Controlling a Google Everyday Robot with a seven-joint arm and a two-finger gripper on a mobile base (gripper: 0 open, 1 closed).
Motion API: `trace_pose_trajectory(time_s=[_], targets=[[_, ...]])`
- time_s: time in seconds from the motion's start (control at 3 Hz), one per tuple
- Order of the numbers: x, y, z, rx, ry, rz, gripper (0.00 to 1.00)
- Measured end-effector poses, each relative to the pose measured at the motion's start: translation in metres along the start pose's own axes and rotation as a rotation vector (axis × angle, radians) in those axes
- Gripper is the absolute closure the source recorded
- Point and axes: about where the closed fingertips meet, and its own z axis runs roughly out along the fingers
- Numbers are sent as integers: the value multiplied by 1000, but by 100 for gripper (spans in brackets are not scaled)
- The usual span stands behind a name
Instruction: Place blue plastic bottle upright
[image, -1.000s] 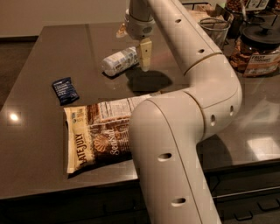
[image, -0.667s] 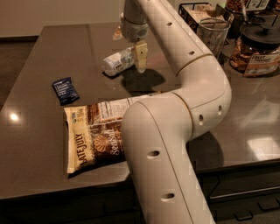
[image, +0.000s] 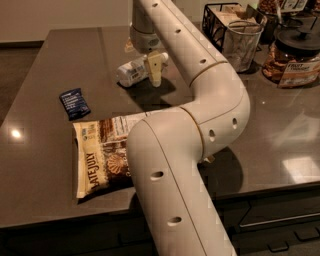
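The blue plastic bottle (image: 131, 72) lies on its side on the dark table (image: 60, 60), near the far middle. It is small and clear with a whitish label. My gripper (image: 143, 58) hangs from the wrist right above the bottle's right end. One cream finger (image: 155, 69) points down in front of the bottle's right end, and the other finger tip (image: 129, 46) shows behind it. The jaws stand apart, with the bottle's right end low between them, not squeezed. The bottle's cap shows just right of the finger.
A dark blue flat snack packet (image: 74, 103) lies at the left. A brown chip bag (image: 102, 155) lies at the front, partly under my arm (image: 200, 100). A wire basket (image: 220, 25), a clear cup (image: 242, 44) and a jar (image: 292, 57) stand at the back right.
My arm has swung left, and the gripper has moved left to stand closer over the bottle's right end. The bottle, packet and chip bag have not moved.
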Motion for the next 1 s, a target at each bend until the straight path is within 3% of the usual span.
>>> trace_pose_trajectory(time_s=[0.67, 1.0], targets=[[-2, 0, 3, -26, 22, -15, 42], [-5, -3, -7, -29, 60, -68, 65]])
